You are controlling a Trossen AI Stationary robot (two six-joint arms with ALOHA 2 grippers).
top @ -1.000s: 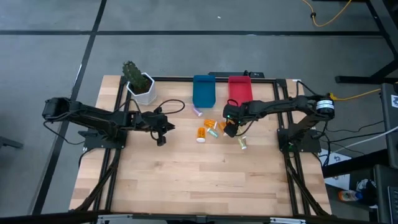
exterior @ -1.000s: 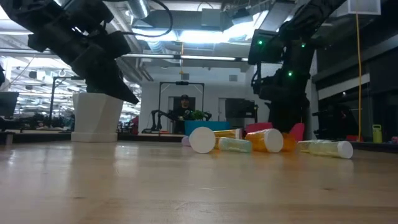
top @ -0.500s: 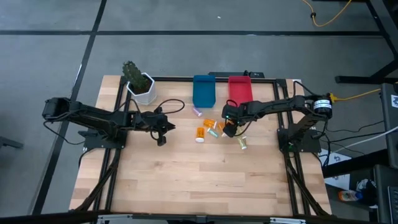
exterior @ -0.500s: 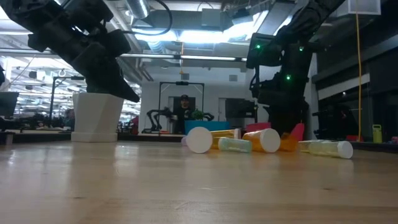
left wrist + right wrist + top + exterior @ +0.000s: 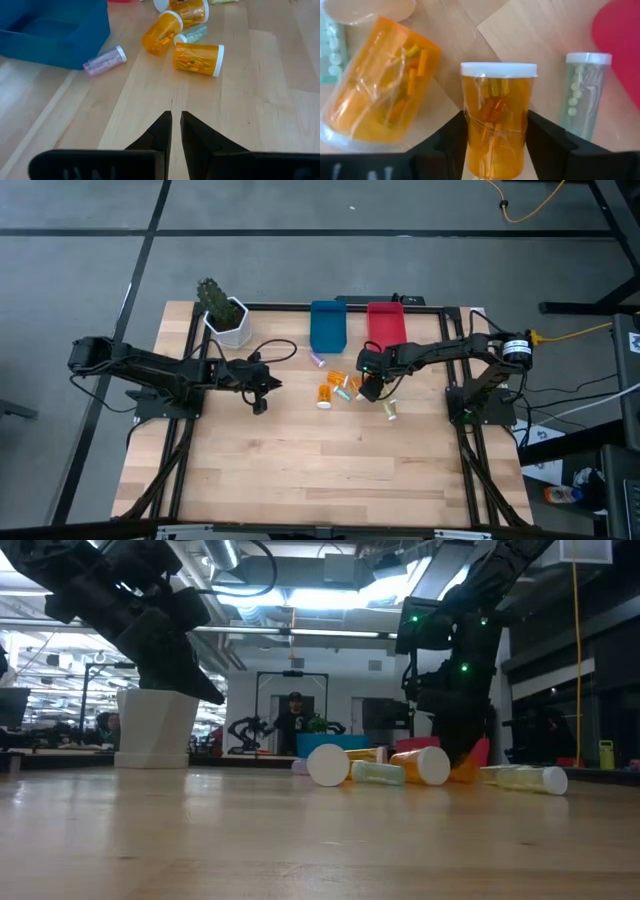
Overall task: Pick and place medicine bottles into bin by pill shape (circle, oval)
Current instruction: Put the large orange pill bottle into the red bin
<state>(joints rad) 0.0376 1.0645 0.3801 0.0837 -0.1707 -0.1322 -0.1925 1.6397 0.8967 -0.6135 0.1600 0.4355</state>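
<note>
Several medicine bottles lie on their sides in a cluster (image 5: 338, 388) in front of the blue bin (image 5: 327, 326) and the red bin (image 5: 386, 323). My right gripper (image 5: 368, 390) is down in the cluster's right part, shut on an orange white-capped bottle (image 5: 497, 120). Beside that bottle lie another orange bottle (image 5: 380, 85) and a pale vial (image 5: 582, 95). A purple vial (image 5: 105, 60) lies by the blue bin. My left gripper (image 5: 176, 125) hangs shut and empty above the table, left of the cluster. My right gripper pinches the orange bottle's body (image 5: 470, 130) between its two fingers, one on each long side, below the white cap. The fingers come from above, pointing down, and lie across the bottle. The bottle lies on its side on the table.
A white plant pot (image 5: 230, 323) stands at the far left corner. A pale yellowish vial (image 5: 388, 410) lies apart, right of the cluster. The near half of the table is bare wood. A person shows in the room behind (image 5: 293, 720).
My right gripper has sunk a little toward the bottles in the cluster. The bottles lie where they were.
</note>
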